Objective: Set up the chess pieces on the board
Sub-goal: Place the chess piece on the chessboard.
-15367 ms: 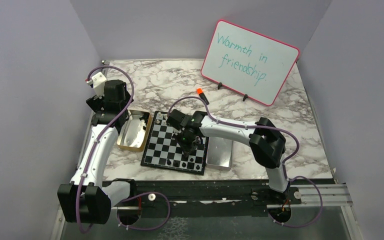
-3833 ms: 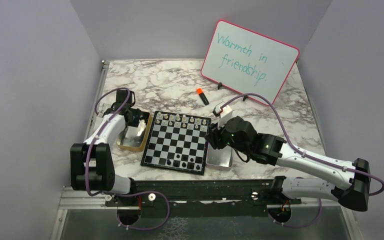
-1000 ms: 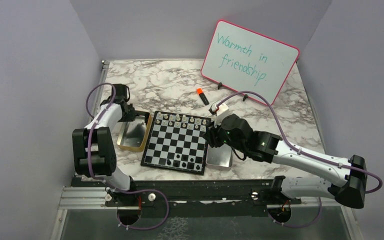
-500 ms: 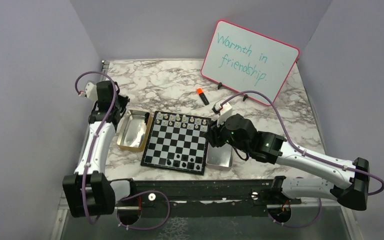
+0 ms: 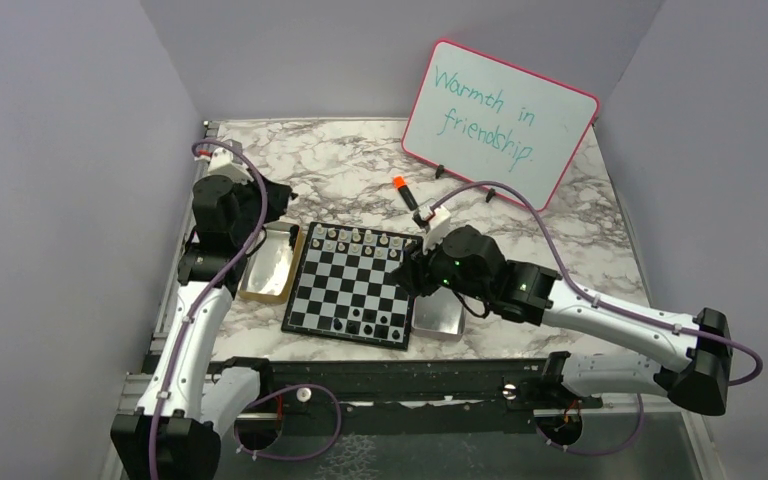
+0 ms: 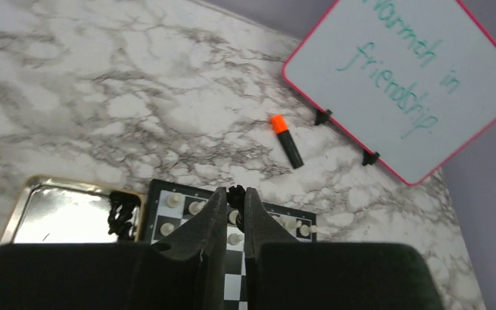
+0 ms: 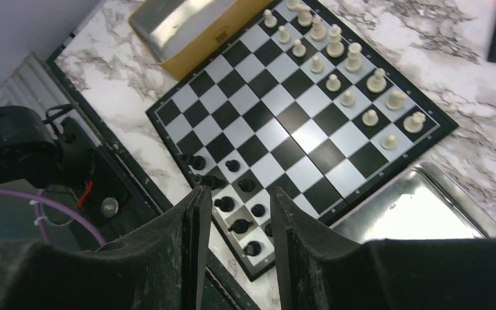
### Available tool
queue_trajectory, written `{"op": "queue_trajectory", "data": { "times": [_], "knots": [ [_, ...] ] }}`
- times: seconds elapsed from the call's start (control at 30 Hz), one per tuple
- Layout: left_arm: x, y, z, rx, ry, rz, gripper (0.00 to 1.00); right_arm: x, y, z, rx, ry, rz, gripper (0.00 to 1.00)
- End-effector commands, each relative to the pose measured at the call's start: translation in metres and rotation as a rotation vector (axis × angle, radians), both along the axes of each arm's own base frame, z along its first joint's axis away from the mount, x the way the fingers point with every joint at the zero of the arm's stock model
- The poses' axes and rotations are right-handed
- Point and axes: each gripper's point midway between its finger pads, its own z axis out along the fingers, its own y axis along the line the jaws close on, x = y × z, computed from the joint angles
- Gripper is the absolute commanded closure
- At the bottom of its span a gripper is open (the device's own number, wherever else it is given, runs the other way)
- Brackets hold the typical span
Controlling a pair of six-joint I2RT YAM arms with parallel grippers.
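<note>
The board (image 5: 345,290) lies mid-table with white chess pieces (image 5: 360,240) along its two far rows and several black ones (image 5: 365,322) on its near rows. My left gripper (image 5: 285,195) hangs above the gold tray's far end. In the left wrist view it (image 6: 234,197) is shut on a black chess piece (image 6: 235,192) that sticks up between the fingertips. More black pieces (image 6: 123,214) lie in the gold tray (image 6: 58,213). My right gripper (image 5: 407,278) hovers open and empty over the board's right edge; the right wrist view shows it (image 7: 236,197) above the black pieces (image 7: 232,165).
A silver metal tray (image 5: 440,315) sits against the board's right side and the gold tray (image 5: 270,268) against its left. An orange-capped marker (image 5: 406,192) lies behind the board. A whiteboard (image 5: 500,125) with handwriting stands at the back right.
My left arm has lifted out of the gold tray and swung up and right with a black piece in its jaws. The right gripper has edged left toward the board.
</note>
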Motion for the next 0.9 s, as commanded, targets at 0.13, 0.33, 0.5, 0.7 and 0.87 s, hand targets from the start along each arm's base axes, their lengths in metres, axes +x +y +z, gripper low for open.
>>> {"op": "queue_trajectory", "data": {
  "times": [0.13,0.33,0.5,0.7,0.87],
  "knots": [
    [-0.043,-0.083,0.054,-0.033,-0.235,-0.438,1.00,0.009,0.059,0.068,0.205,-0.107,0.121,0.50],
    [-0.067,-0.112,0.052,-0.101,-0.208,-0.598,1.00,0.024,0.083,0.101,0.287,-0.192,0.128,0.45],
    [-0.082,-0.119,0.059,-0.120,-0.223,-0.668,1.00,0.037,0.092,0.104,0.263,-0.244,0.116,0.45],
    [-0.095,-0.127,0.055,-0.153,-0.196,-0.744,1.00,0.041,0.103,0.102,0.247,-0.271,0.141,0.45],
    [-0.102,-0.130,0.049,-0.159,-0.183,-0.782,1.00,0.046,0.106,0.103,0.253,-0.292,0.124,0.47]
  ]
}}
